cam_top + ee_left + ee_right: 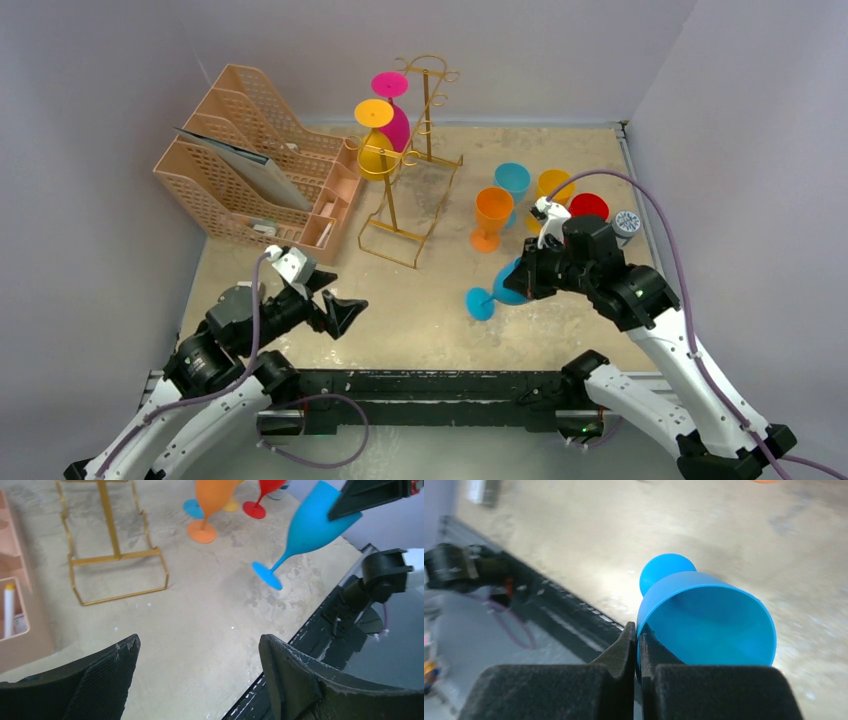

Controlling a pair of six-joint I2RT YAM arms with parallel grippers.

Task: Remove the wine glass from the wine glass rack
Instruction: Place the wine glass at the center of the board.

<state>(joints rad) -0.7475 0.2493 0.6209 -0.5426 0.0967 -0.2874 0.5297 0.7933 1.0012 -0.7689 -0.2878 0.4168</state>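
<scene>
The blue glass (483,302) is tilting in the right gripper (636,630), whose fingers are pinching its rim. Its foot is hanging low over the table (420,300), well apart from the rack (429,120), where a yellow glass (378,152) and a magenta glass (397,122) are hanging upside down. The left gripper (197,647) is hovering nearby, gaping wide and empty.

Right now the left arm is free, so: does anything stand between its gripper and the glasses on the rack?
Nothing visible does: bare table lies between the open left gripper and the glasses hanging on the rack; the peach organizer sits aside.
</scene>
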